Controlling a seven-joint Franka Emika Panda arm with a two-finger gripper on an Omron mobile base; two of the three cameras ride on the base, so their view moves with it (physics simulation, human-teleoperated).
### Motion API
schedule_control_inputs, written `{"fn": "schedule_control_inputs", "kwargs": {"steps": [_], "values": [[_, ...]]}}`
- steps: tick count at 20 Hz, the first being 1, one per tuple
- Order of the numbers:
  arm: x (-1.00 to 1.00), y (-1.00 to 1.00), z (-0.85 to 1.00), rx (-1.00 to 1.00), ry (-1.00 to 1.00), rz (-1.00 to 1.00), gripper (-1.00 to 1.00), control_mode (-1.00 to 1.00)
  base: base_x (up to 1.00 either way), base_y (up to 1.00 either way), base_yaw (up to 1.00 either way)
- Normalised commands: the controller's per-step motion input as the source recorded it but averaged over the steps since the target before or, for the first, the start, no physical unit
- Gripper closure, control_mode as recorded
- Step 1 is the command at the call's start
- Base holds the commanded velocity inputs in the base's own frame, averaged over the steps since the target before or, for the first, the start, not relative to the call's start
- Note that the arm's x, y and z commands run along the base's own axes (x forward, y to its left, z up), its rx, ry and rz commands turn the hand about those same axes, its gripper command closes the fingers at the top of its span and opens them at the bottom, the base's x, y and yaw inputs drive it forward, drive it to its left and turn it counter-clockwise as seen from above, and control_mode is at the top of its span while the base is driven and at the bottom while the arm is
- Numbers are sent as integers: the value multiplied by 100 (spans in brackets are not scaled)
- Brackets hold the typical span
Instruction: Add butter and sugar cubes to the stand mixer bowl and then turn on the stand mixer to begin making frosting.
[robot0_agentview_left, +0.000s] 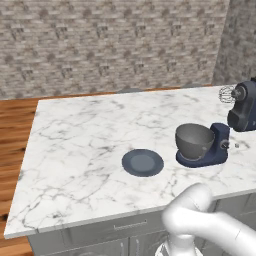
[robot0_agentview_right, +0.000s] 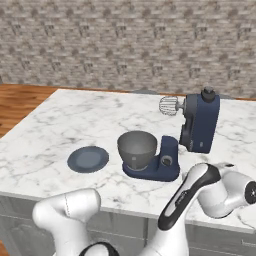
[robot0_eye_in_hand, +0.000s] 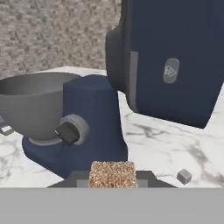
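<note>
Navy stand mixer (robot0_agentview_right: 172, 145) standing on the white marble tabletop (robot0_agentview_left: 85, 140), head tilted back with the wire whisk (robot0_agentview_right: 169, 106) lifted clear. Grey stand mixer bowl (robot0_agentview_right: 137, 149) seated on the mixer's flat base, dark blue-grey plate (robot0_agentview_left: 143, 162) lying just to its left, apart from it. In the hand view, hand (robot0_eye_in_hand: 113, 176) low beside the mixer's base, narrowly closed on a speckled tan-brown sugar cube (robot0_eye_in_hand: 113, 173) between the dark tips. Directly ahead, the mixer's column with the small silver side knob (robot0_eye_in_hand: 72, 130), bowl to its left, tilted head looming at upper right. A second, greyish little cube (robot0_eye_in_hand: 184, 176) resting on the marble to the right of the hand.
</note>
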Motion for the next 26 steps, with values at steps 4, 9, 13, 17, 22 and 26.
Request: {"fn": "schedule_control_inputs", "kwargs": {"steps": [4, 9, 13, 17, 22, 26], "values": [[-76, 82, 24, -4, 1, 0, 100, -100, 0, 0, 0], [-66, 93, 36, -6, 0, 0, 100, -100, 0, 0, 0], [-15, 100, 58, -11, 2, 0, 100, -100, 0, 0, 0], [0, 100, 67, -13, 4, 0, 100, -100, 0, 0, 0], [15, 98, 53, -12, 17, 0, 100, -100, 0, 0, 0], [53, 60, 29, -9, 34, 0, 100, -100, 0, 0, 0]]}}
